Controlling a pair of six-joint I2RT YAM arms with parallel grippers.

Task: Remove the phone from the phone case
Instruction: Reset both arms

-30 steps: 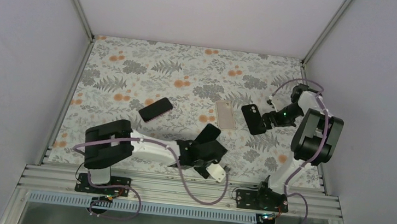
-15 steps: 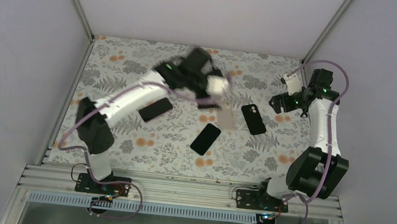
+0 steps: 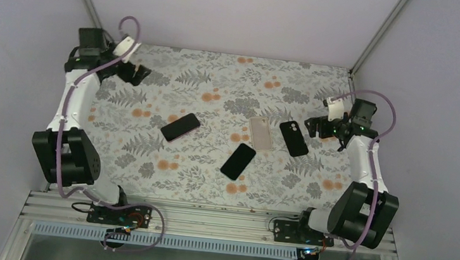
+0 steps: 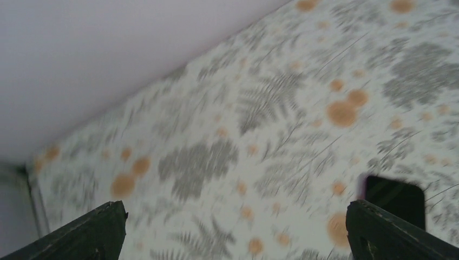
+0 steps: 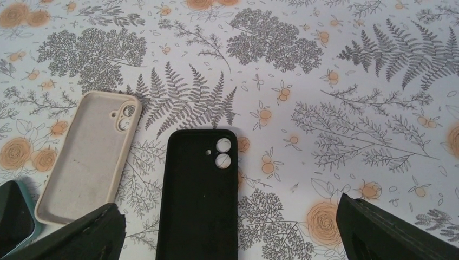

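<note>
A dark phone in a pink case [image 3: 180, 126] lies left of centre on the floral table; it shows blurred at the right of the left wrist view [image 4: 394, 197]. A dark phone with a teal rim [image 3: 238, 161] lies at centre, its corner in the right wrist view [image 5: 12, 216]. An empty beige case [image 3: 260, 132] [image 5: 89, 154] and an empty black case [image 3: 293, 138] [image 5: 199, 195] lie side by side. My left gripper [image 3: 138, 73] [image 4: 233, 238] is open and empty over the back left corner. My right gripper [image 3: 311, 126] [image 5: 233, 233] is open and empty, above the black case.
The floral table [image 3: 209, 185] is boxed in by pale walls on three sides, with metal corner posts [image 3: 90, 2] at the back. A metal rail [image 3: 206, 220] runs along the near edge by the arm bases.
My left arm swung from the near centre across the table to the back left corner, leaving the teal-rimmed phone flat at centre. My right gripper backed off the black case, rose, then came lower.
</note>
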